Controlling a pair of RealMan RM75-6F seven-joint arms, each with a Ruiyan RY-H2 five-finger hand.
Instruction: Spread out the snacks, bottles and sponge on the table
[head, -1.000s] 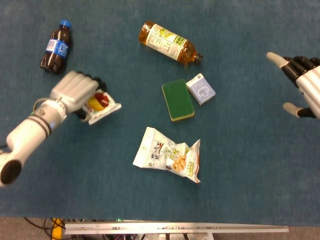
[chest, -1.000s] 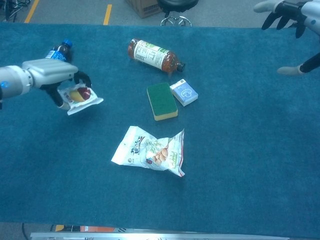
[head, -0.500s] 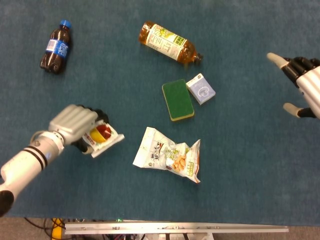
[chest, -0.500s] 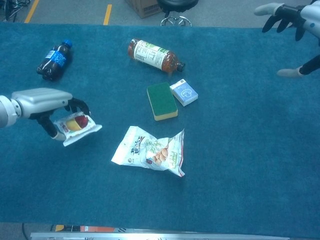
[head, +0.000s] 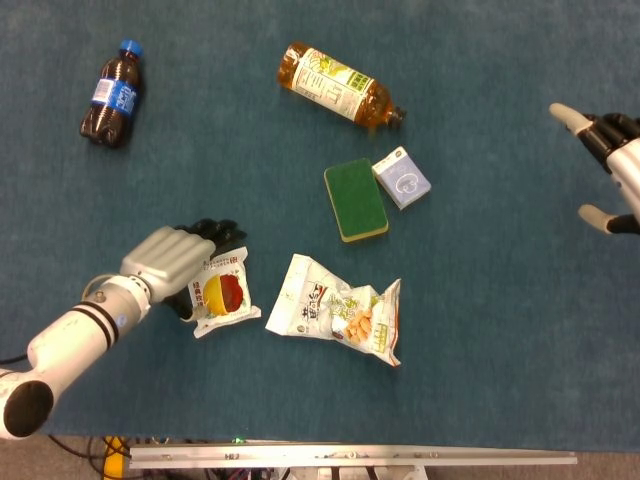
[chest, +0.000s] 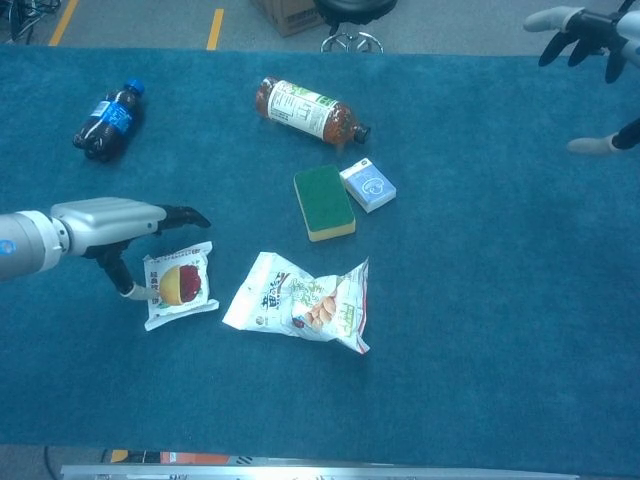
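One fruit snack packet lies flat beside the released left robot hand; lift straight up, avoiding the chip bag.

From the head we look straight down on the desk; from the chest, obliquely forward, sharing the same desk area.

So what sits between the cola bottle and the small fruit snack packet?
Only my open left hand and bare blue table cover; both views show nothing else between the cola bottle and the fruit snack packet, with the left hand beside the packet.
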